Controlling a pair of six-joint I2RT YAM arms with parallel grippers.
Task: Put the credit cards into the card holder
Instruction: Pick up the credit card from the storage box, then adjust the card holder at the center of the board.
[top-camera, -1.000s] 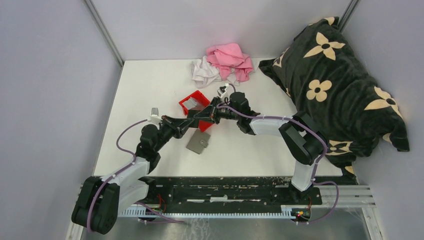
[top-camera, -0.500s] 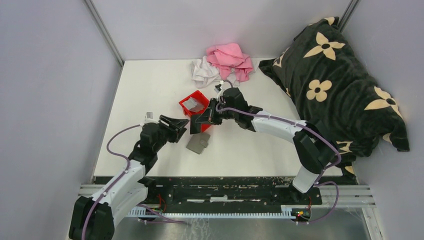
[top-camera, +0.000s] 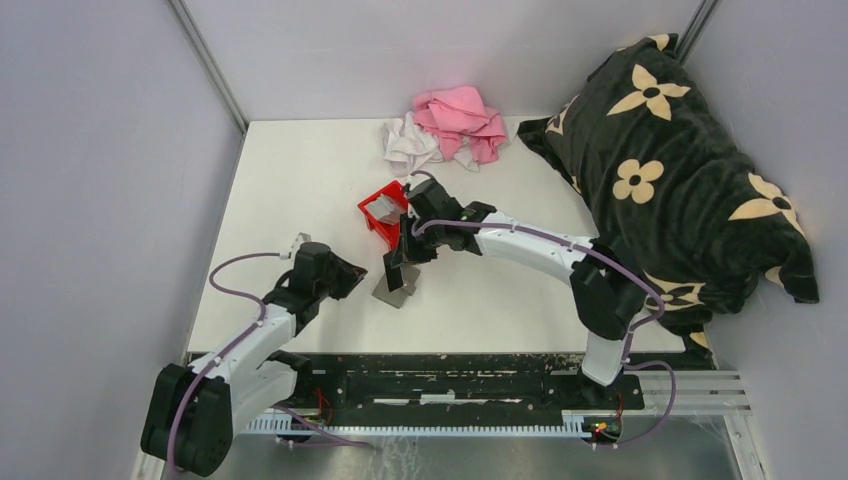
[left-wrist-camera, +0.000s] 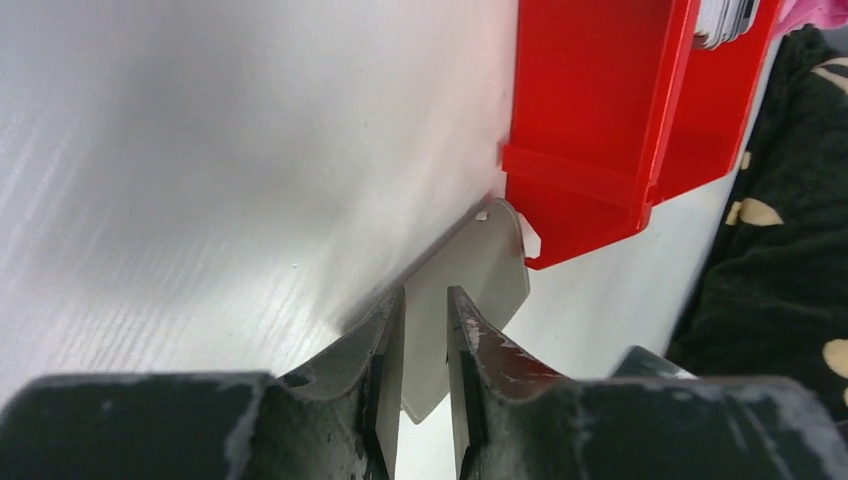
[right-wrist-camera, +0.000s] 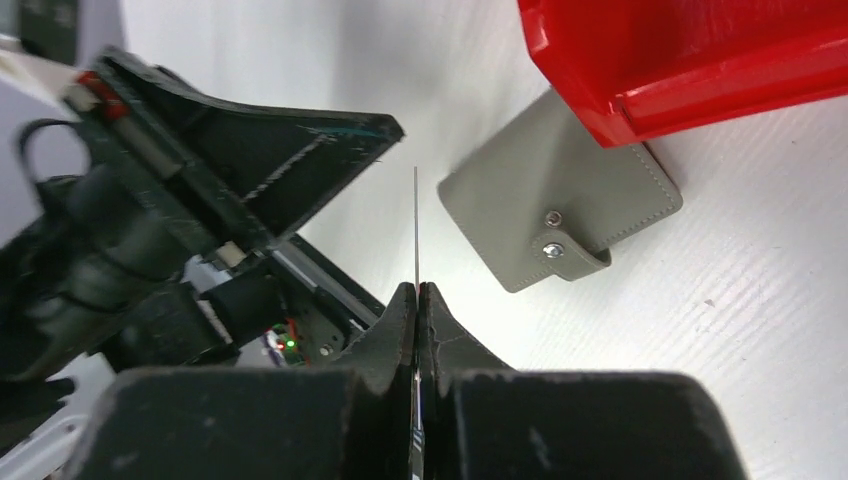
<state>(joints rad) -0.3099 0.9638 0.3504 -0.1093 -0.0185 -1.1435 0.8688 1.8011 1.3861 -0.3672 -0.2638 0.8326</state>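
Right gripper (right-wrist-camera: 416, 292) pinched tight on one thin black credit card (right-wrist-camera: 416, 220), edge-on above the flat grey snap-tab card holder (right-wrist-camera: 560, 205), which lies closed against the red plastic bin (right-wrist-camera: 690, 60). Left gripper (left-wrist-camera: 424, 310) slightly apart, empty. Risk: unheld closed holder slides, card twists.

No readable text anywhere on my feeds tbh: nothing legible on the red bin (left-wrist-camera: 600, 110), the card holder (right-wrist-camera: 560, 205) or the flower-print pillow (top-camera: 680, 150).
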